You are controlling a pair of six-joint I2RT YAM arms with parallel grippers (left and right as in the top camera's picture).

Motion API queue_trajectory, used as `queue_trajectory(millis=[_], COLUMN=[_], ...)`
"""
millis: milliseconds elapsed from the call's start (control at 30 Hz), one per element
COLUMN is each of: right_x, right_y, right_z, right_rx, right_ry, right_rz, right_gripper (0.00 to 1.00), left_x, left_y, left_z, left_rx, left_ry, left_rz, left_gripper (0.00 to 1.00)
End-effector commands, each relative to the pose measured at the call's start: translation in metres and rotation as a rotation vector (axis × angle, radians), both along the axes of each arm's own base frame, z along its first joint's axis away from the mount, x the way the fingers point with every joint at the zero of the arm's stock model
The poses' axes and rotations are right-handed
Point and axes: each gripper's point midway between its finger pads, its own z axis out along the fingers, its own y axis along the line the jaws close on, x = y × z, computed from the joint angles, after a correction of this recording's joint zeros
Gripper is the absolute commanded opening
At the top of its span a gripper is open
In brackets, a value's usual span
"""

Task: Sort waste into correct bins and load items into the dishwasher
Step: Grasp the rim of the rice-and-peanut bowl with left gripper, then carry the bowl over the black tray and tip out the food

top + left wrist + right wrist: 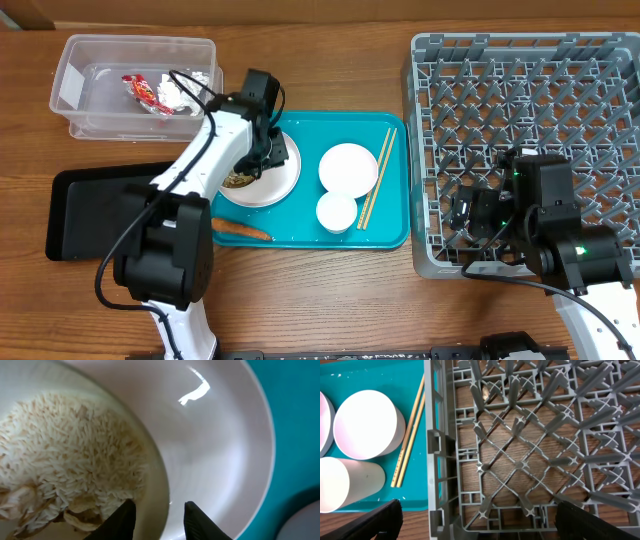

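My left gripper (268,150) hangs low over the wide plate (275,185) on the teal tray. In the left wrist view its fingers (159,510) stand narrowly apart astride the rim of a shallow dish (160,485) holding beige food scraps (75,460), with a gap left at the right finger. The scraps also show overhead (238,180). The red wrapper (143,90) and crumpled foil (185,90) lie in the clear tub (70,60). The carrot piece (240,230) lies at the tray's front left. My right gripper (475,520) is open and empty over the dish rack's (530,90) front left corner.
The teal tray (390,230) also holds a deep bowl (348,167), a small cup (336,212) and the chopsticks (377,180). The black tray (90,210) lies at the left, partly under my left arm. The rack (530,435) holds no dishes.
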Motion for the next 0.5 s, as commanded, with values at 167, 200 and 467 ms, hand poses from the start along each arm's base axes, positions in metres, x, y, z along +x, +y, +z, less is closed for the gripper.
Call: queue_trajectory(millis=[167,200,467], right_x=[0.0045,0.0045,0.0044], right_y=[-0.002,-0.002,-0.002], right_z=[0.0112,0.0112,0.0112], right_rx=[-0.004,-0.004,-0.004], right_ry=[-0.031,-0.031,-0.031], right_rz=[-0.009,-0.009,-0.009], right_gripper=[1.0,1.0,1.0], left_x=[-0.0047,-0.005,-0.0046], left_y=[0.0035,0.0035,0.0029], left_z=[-0.0056,-0.0058,0.0015], left_rx=[0.017,0.017,0.016], left_ry=[-0.001,0.0,0.006], left_rz=[0.016,0.016,0.004], left_gripper=[0.2,0.13,0.04])
